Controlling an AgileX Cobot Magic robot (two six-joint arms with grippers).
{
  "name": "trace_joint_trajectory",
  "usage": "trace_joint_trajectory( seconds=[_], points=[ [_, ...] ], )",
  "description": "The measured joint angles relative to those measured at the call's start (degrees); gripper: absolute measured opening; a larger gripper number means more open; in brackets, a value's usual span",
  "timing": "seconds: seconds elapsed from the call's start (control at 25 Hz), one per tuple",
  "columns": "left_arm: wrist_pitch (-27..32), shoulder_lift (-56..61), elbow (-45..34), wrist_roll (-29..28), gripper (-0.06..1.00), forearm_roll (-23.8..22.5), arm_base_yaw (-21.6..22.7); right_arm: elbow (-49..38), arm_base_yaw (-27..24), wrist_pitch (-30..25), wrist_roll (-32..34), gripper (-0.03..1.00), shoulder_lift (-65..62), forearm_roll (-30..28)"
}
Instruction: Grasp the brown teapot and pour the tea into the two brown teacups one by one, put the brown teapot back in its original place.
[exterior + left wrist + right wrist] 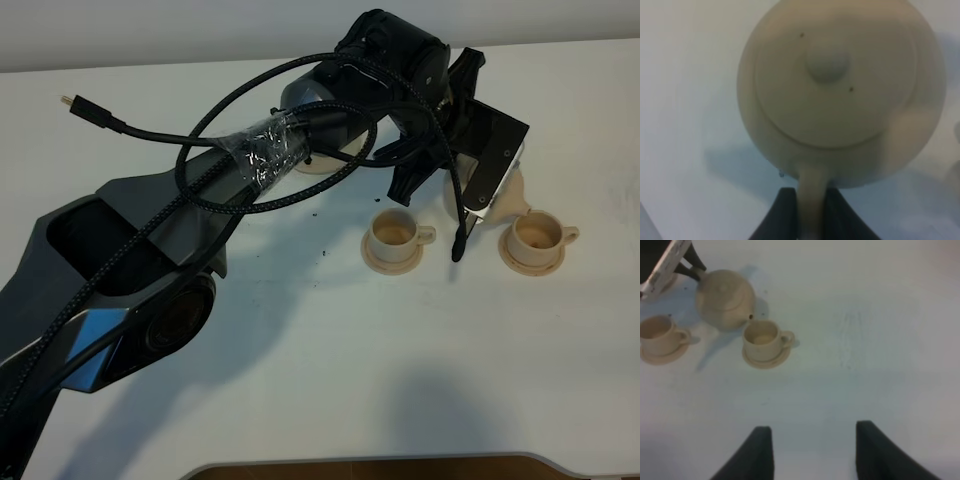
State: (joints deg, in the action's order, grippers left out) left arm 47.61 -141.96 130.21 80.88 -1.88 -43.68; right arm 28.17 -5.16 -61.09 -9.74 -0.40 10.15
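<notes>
The left tool (810, 212) pinches the loop handle of the brown teapot (840, 80), holding it just beside the teacup (538, 240) at right of the overhead frame, spout at its rim. Pouring appears under way; next comes a steady tilt. The right tool (812, 450) hangs spread and empty above the desk (865, 315).

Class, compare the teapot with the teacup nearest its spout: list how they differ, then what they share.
The teapot is larger and round-bellied; the teacup is small. The teapot is closed by a knobbed lid; the teacup is open-topped. The teapot is gripped by its handle in the left claw; the teacup stands free on its saucer. Both are pale tan and have a handle.
</notes>
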Motion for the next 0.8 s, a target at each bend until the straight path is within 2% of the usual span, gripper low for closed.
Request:
trace_joint_trajectory(
  seconds=[0.48,0.8],
  points=[
    [-1.19,0.00,0.00,4.75,0.11,-0.22,-0.56,0.00,0.00,0.00,0.00,0.40,0.00,0.00],
    [-3.07,0.00,0.00,5.23,0.11,-3.97,-1.00,0.00,0.00,0.00,0.00,0.40,0.00,0.00]
  ],
)
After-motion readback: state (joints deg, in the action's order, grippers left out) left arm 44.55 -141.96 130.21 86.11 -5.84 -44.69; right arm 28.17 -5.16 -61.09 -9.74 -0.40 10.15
